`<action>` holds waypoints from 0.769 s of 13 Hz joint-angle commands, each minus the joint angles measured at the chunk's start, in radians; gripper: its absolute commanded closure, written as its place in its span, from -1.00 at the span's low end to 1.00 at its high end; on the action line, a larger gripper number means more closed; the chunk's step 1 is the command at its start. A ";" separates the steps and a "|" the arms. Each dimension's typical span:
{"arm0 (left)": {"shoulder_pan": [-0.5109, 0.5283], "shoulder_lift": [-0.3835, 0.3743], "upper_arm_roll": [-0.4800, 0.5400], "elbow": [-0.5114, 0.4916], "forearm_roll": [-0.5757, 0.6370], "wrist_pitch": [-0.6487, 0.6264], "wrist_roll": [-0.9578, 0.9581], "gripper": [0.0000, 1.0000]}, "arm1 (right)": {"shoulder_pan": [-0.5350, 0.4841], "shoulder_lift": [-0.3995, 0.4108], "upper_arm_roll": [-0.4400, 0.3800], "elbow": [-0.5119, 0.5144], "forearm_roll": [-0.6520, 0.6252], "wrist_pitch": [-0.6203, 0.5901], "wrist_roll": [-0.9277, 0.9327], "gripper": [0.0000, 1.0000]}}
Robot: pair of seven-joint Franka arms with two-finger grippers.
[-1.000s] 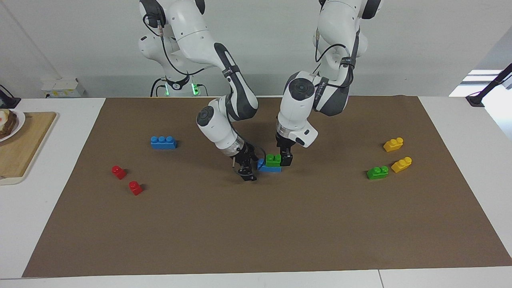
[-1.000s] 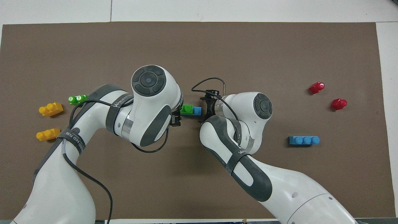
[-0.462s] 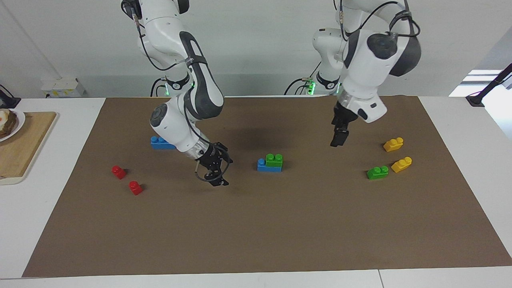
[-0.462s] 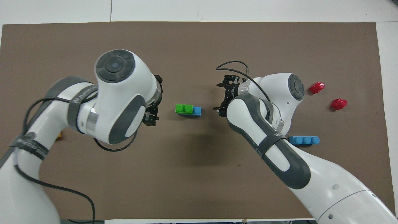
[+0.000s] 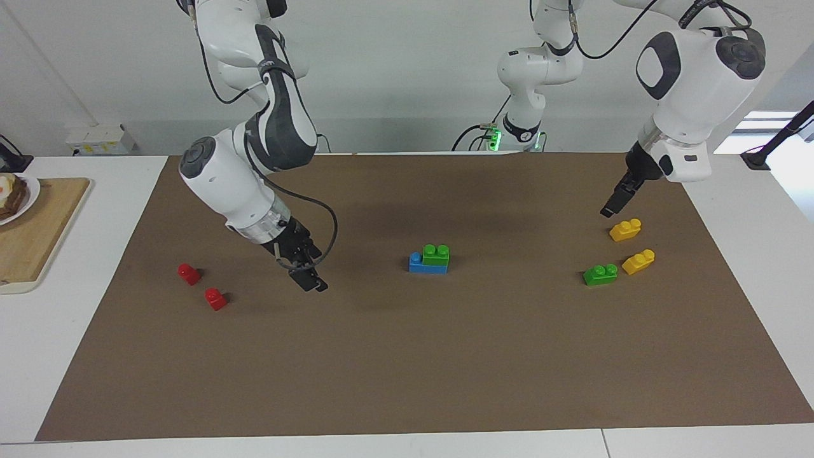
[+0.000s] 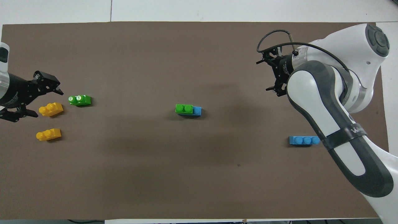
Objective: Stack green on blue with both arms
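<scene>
A small glossy green two-stud plastic brick [image 5: 436, 254] sits pressed onto a long light-blue studded brick [image 5: 420, 265] mid-mat — well apart from both empty, spread-jawed claws, left gripper [image 5: 615, 204] and right gripper [image 5: 308, 280].

We note brown mat [image 5: 407, 356]: matt, paper-like or felt-like, smooth, no sheen. We see table [image 5: 750, 254] around it: white, smooth, faint gloss. Green brick [image 5: 436, 254] on blue brick [image 5: 420, 265]: moulded plastic, smooth, slight shine on studs. Yellow bricks [image 5: 625, 229], red bricks [image 5: 189, 273]: same glossy plastic. We see arm shells [image 5: 222, 184]: white glossy plastic, dark grey matt joint covers. Cutting board [image 5: 38, 222] at right arm's end: pale wood, matt. Cables [image 5: 327, 235]: black, rubbery.
</scene>
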 commanded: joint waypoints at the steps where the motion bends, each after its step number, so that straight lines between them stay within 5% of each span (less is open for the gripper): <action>1: 0.026 -0.023 -0.013 -0.004 0.011 -0.028 0.215 -1.00 | -0.031 -0.022 0.009 0.022 -0.124 -0.068 -0.237 -0.99; 5: 0.023 0.041 -0.013 0.068 0.033 -0.091 0.342 -1.00 | -0.074 -0.028 0.009 0.155 -0.256 -0.267 -0.541 -0.99; 10: 0.016 0.019 -0.015 0.016 0.029 -0.085 0.354 -1.00 | -0.116 -0.119 0.008 0.204 -0.371 -0.424 -0.877 -0.99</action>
